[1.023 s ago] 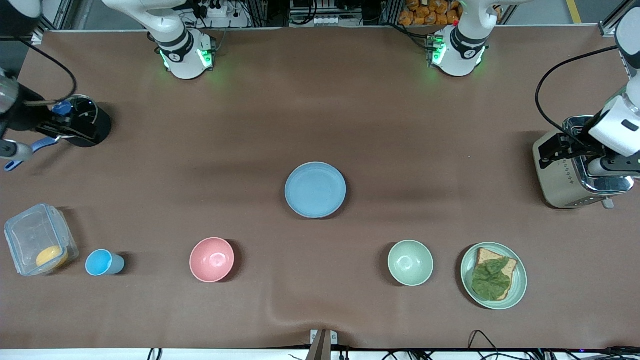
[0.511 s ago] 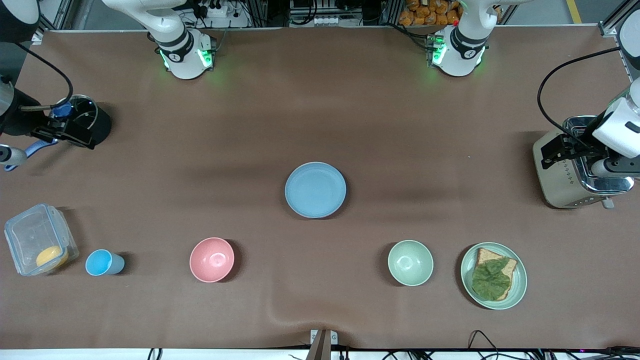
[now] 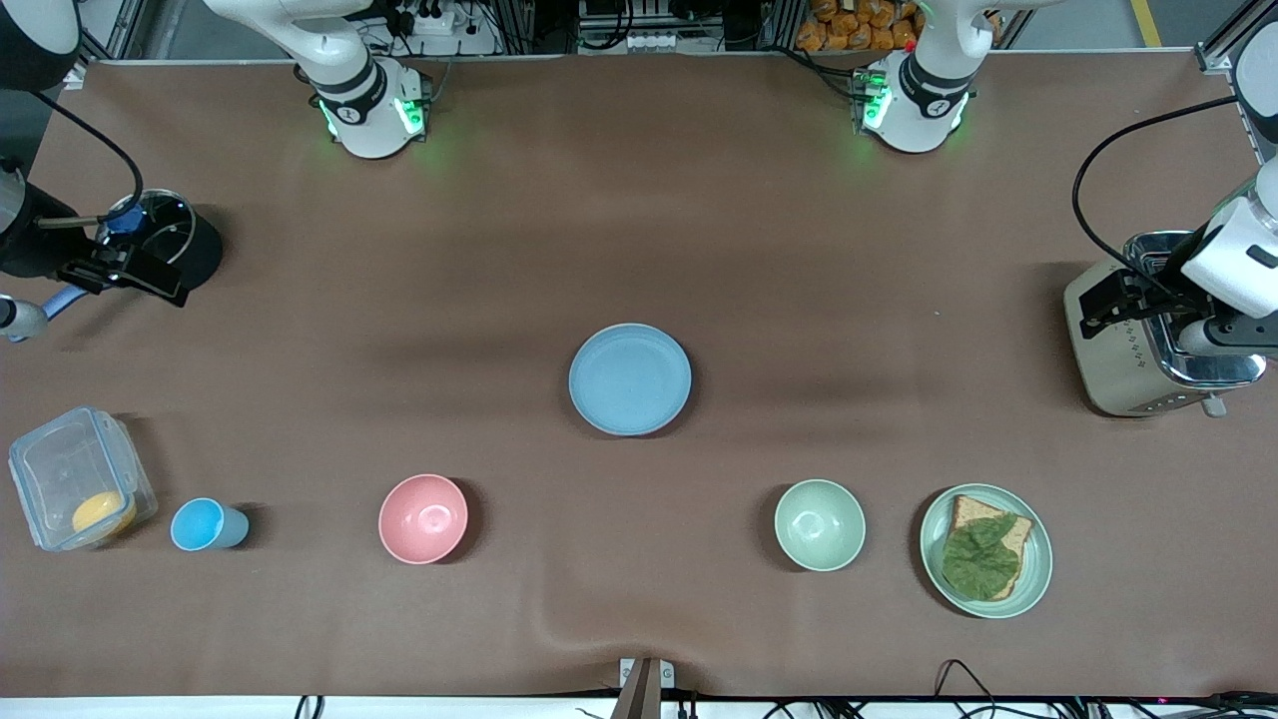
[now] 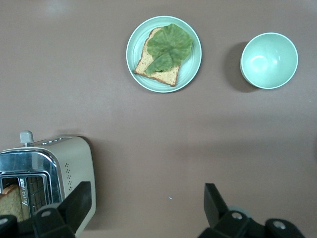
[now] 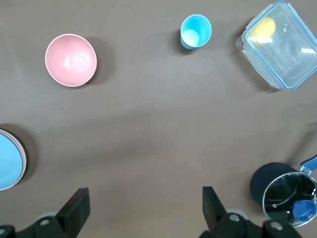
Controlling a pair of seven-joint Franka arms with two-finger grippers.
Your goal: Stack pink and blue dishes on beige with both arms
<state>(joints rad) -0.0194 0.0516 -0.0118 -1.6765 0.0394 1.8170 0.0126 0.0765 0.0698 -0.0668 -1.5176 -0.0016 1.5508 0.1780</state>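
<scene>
Tools on both arms hang released, each with its fingers spread wide and nothing between them. The left tool (image 3: 1103,300) (image 4: 147,187) is at the left arm's end of the counter (image 3: 639,200), over the toaster (image 3: 1138,350). Its arm comes in from the frame's edge there, wrist bent so that the camera looks straight down. The right tool (image 3: 120,270) (image 5: 144,190) is at the right arm's end, over a black pot (image 3: 170,240). That arm is likewise folded in from the edge of the frame, its wrist facing down.

The toaster has a slice of bread (image 4: 10,201) in one slot. The pot wears a glass lid with a blue knob (image 5: 302,209).

At the centre of the front frame lies the blue plate (image 3: 629,379), well apart from both tools. In the right wrist view a pink rim (image 5: 23,159) shows just under it, so it rests on the pink plate. What lies beneath that I cannot tell.

Along the lower part of the front frame stands a row, nearer the camera than the blue plate. Starting at the right arm's end there is a clear box (image 3: 50,469) with a yellow lump (image 3: 103,512) in it, then a blue cup (image 3: 205,524) and a pink bowl (image 3: 423,518), both empty. An empty green bowl (image 3: 820,524) follows, then a green plate (image 3: 934,559) carrying bread (image 3: 963,514) topped with lettuce (image 3: 980,559).
</scene>
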